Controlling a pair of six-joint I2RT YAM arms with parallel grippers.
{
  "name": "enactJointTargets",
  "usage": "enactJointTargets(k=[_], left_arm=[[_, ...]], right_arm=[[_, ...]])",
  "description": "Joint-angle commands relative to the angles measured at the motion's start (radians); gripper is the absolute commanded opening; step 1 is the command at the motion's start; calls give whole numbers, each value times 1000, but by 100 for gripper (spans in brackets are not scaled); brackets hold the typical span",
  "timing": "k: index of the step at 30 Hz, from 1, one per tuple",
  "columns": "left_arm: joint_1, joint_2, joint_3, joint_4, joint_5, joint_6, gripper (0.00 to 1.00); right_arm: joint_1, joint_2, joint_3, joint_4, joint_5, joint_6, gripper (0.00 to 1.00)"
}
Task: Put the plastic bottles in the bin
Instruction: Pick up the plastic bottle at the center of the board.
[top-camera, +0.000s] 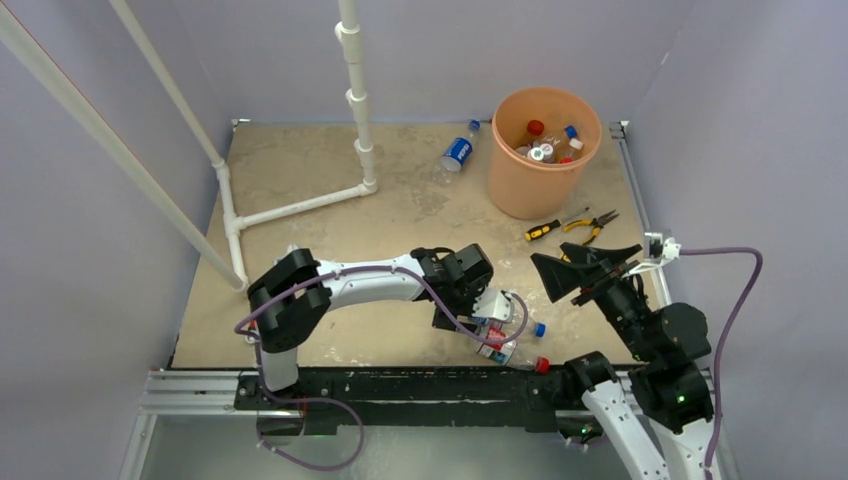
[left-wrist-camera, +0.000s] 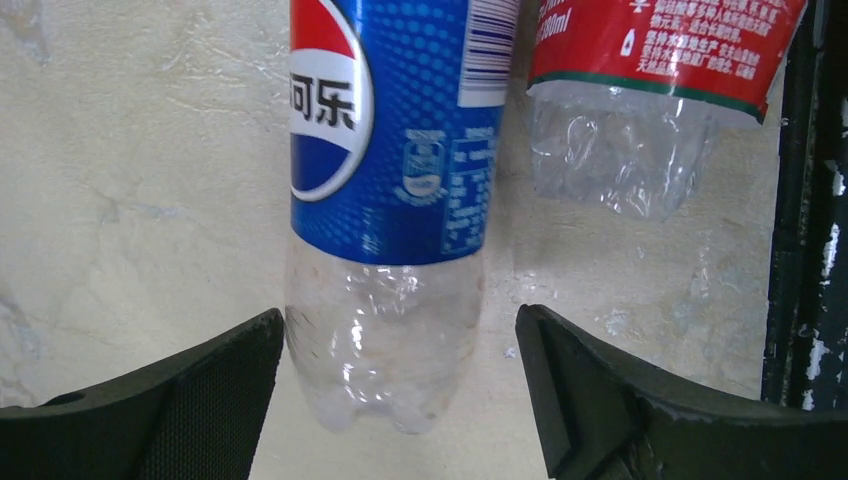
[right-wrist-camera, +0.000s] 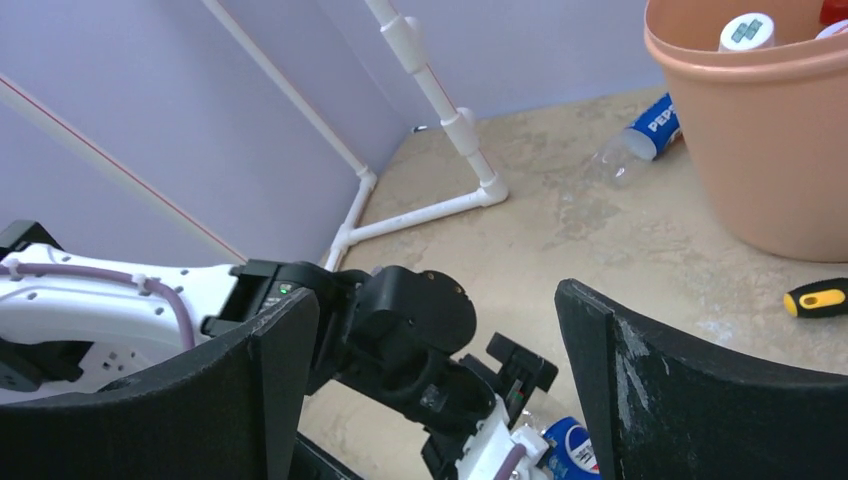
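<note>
Orange bin (top-camera: 530, 190); blue-labelled bottle (left-wrist-camera: 400, 130); red-labelled bottle (left-wrist-camera: 660, 40).

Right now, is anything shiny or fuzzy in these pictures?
Left wrist view: the blue-label bottle is sharp, with small white glints on its clear bottom. Right wrist view: the right gripper's fingers are dark and dull with no glare, and the bin is clear. Top view: even light, only faint shadows on the table.

Glossy clear plastic bottle (left-wrist-camera: 385, 340), matt mottled table (left-wrist-camera: 130, 200), smooth orange plastic bin (top-camera: 530, 185).
</note>
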Motion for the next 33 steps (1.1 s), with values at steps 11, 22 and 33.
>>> enactJointTargets(k=[11,22,33], left_arm=[[-1,45,19,94,76,-5,78],[-1,0,0,102,34,-60,45],[18,-369,-117,69,-213,-182,30]], right_arm=[[5,-18,9,1,40,-14,92],[6,-12,13,10,41,-10,92],[6,9,23,56,33,2,92]])
